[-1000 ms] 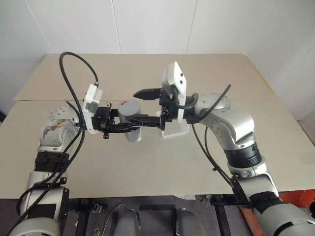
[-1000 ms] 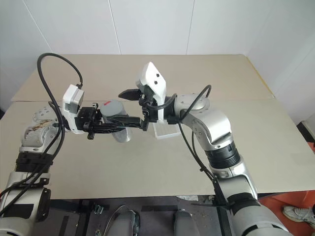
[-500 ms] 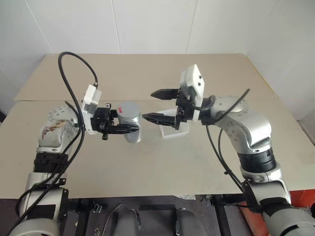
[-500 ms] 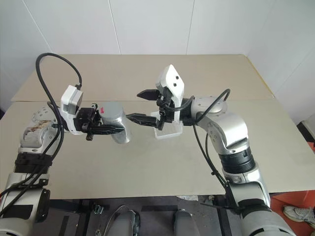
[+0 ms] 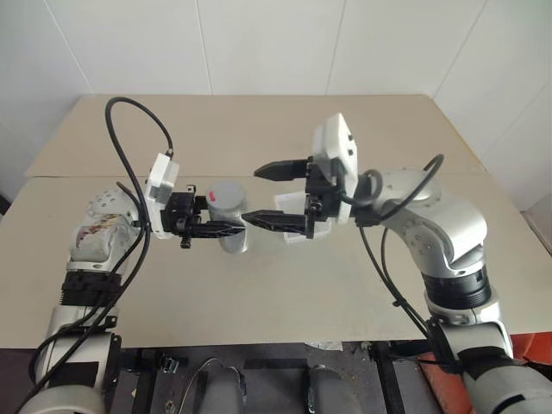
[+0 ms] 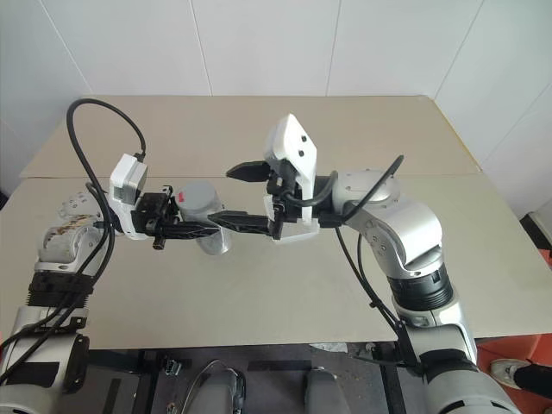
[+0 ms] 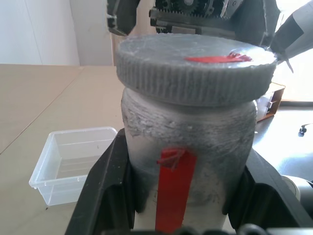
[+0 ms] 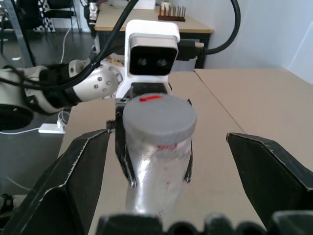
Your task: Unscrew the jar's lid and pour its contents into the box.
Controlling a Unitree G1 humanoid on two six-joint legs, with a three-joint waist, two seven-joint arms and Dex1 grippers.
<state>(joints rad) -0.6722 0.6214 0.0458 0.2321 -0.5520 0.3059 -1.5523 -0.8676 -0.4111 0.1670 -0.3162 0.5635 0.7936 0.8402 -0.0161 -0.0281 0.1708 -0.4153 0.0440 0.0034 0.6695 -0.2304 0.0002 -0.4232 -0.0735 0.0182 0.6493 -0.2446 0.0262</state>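
Holding one jar (image 5: 228, 226) above the table (image 5: 259, 285), left gripper (image 5: 226, 228) clamped on its body, one lid (image 7: 194, 68) on. Right gripper (image 5: 267, 195) spread wide, empty, at jar's 3 o'clock. One box (image 7: 73, 164) on the table behind.

Both arms wear silvery-grey rounded shells with black ribbed bands at the joints. A white camera housing (image 5: 334, 151) sits on each wrist. Black cables (image 5: 129, 138) loop from the wrists. The fingers (image 5: 278, 169) are black.
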